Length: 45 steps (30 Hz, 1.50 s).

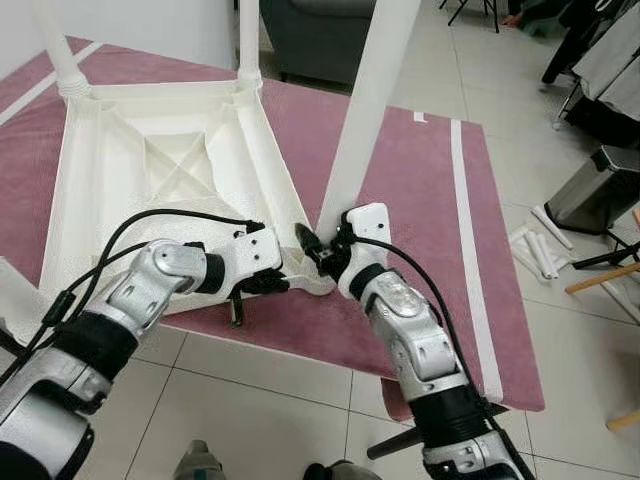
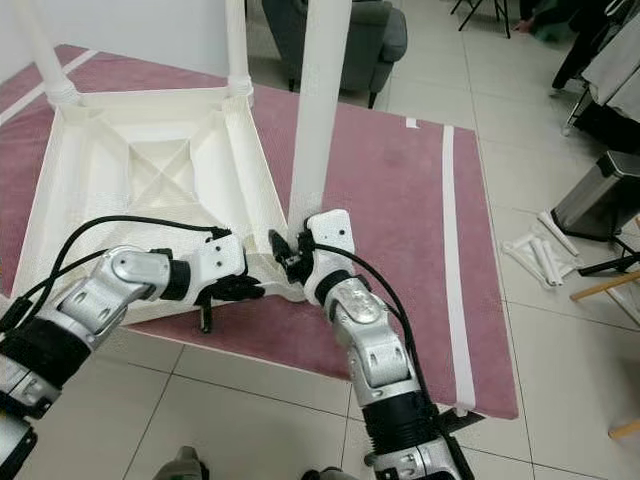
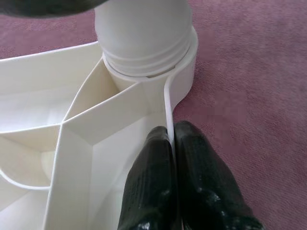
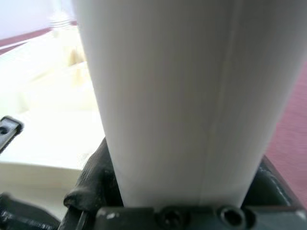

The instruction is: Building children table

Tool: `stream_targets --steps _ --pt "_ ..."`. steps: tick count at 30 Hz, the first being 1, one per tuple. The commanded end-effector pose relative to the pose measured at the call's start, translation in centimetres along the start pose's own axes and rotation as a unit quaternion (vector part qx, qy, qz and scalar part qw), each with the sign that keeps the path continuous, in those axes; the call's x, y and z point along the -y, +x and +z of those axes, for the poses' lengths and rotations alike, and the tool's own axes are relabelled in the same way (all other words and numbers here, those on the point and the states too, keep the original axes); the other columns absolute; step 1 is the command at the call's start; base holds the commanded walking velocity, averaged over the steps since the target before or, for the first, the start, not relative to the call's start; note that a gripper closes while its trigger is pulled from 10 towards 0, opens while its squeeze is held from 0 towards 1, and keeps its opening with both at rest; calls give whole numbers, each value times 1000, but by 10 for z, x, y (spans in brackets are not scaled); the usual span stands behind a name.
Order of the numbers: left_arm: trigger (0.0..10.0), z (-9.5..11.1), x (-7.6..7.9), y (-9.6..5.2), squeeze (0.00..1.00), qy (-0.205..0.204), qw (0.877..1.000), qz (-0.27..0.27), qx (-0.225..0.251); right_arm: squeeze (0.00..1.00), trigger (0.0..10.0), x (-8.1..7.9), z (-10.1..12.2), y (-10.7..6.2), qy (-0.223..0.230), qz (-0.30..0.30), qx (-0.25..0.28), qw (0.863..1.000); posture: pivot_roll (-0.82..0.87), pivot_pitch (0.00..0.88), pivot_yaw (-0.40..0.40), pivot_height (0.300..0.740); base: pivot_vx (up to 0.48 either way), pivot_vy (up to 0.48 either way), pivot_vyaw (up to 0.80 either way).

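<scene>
While unlabelled, table leg seems right-pincer-clasped.

No words, labels, brand marks or numbers can be read anywhere. The white plastic tabletop, its legs, the purple rug and the bin at the side all carry no legible print.

Table leg top cut off; far legs too.
</scene>
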State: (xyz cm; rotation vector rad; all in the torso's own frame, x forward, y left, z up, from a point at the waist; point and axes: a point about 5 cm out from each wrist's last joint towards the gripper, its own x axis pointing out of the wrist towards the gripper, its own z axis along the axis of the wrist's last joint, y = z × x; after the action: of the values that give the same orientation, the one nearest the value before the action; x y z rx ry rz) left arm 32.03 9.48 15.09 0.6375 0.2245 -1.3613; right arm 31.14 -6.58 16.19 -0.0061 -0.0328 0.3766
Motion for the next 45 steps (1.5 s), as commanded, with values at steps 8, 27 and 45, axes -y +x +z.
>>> stream_targets --steps 8,27,45 --pt "0 54 -10 26 0 73 993 -28 86 0 0 0 -33 8 -12 -159 -93 983 229 76 -45 740 0 0 0" --pt "0 39 6 9 0 105 990 -74 64 0 10000 -16 12 9 -10 48 31 998 225 84 -46 740 0 0 0" --pt "0 13 62 -53 0 151 970 -188 8 0 10000 13 24 -22 -60 385 -10 921 244 96 -63 740 0 0 0"
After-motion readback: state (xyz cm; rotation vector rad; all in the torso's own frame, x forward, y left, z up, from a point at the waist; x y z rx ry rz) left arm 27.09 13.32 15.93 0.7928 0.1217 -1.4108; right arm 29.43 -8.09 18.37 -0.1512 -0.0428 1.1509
